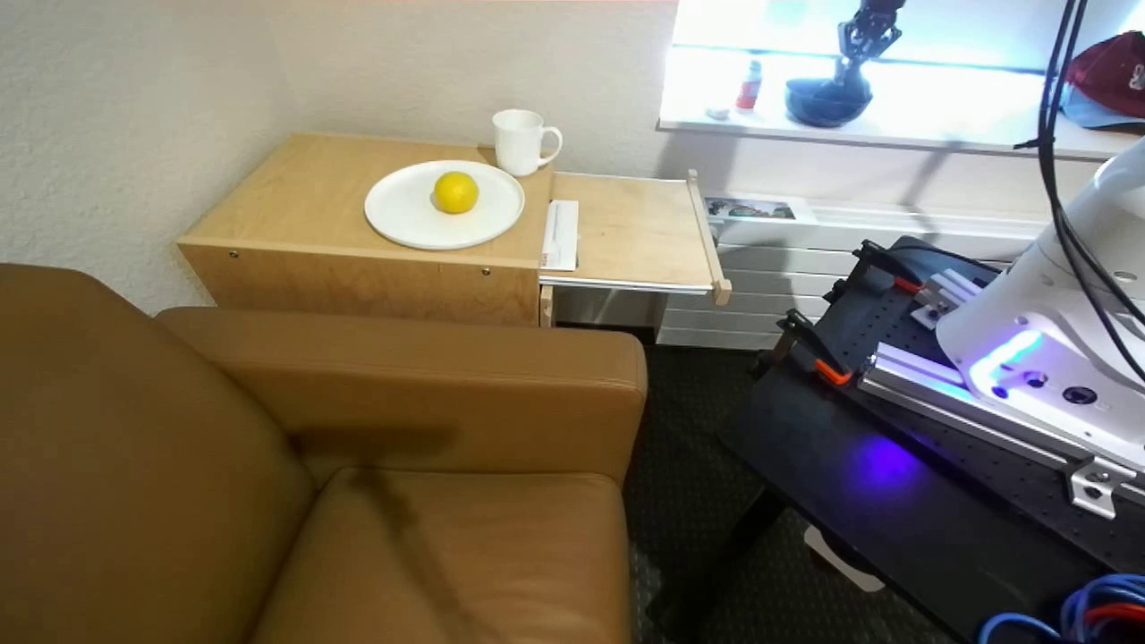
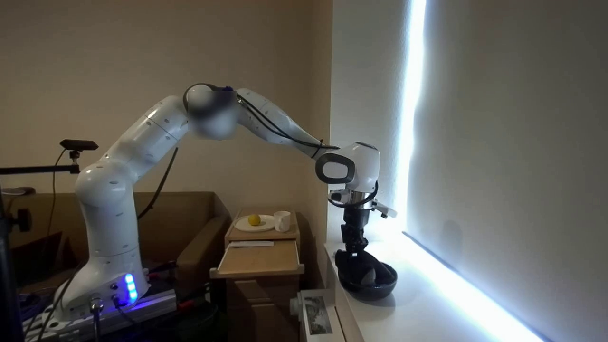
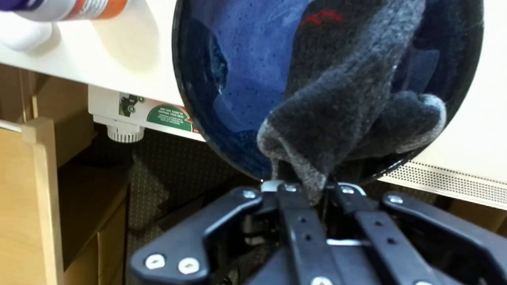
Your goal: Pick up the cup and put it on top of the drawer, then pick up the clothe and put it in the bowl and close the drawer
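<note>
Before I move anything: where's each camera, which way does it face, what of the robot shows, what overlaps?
Wrist view: on the wrist, looking down past the claw into the bowl; only the claw shows.
Exterior view: high over the sofa, facing cabinet and windowsill; robot base and claw show.
Exterior view: opposite the open drawer, facing it along the windowsill; arm shows, base to claw.
Both exterior views share cup, plate, sofa.

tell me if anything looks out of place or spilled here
The drawer stands pulled out, not yet closed. The dark cloth crumpled in the bowl also looks odd, a strange place for fabric, though the task wants it there; the gripper pinches one end. I see no spill or damage.
</note>
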Available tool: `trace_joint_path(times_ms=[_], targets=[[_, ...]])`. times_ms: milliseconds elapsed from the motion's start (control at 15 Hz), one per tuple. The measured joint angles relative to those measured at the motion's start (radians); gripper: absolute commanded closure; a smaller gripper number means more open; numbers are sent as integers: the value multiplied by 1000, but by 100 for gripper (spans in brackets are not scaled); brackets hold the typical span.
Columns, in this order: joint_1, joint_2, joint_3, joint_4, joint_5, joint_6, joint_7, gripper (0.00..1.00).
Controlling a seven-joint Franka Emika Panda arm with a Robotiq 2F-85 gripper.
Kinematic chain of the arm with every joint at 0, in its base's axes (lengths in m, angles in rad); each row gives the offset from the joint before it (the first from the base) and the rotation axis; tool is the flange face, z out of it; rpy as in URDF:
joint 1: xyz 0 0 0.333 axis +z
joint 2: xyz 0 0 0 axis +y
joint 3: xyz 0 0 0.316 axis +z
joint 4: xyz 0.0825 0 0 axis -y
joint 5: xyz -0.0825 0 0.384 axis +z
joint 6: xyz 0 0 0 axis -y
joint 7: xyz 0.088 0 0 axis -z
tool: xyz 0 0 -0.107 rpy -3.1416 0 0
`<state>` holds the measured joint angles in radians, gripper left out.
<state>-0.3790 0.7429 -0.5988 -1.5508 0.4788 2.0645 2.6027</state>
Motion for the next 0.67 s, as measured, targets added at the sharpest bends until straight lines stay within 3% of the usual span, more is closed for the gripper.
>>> trace_joint_path(times_ms=[67, 133, 333, 667], targets=[[22, 30, -39, 25, 57, -17, 0, 82], [43, 59, -74, 50, 108, -41, 0, 60], [84, 128, -127, 111, 197, -123, 0, 42], [129, 179, -184, 160, 225, -192, 1, 6]])
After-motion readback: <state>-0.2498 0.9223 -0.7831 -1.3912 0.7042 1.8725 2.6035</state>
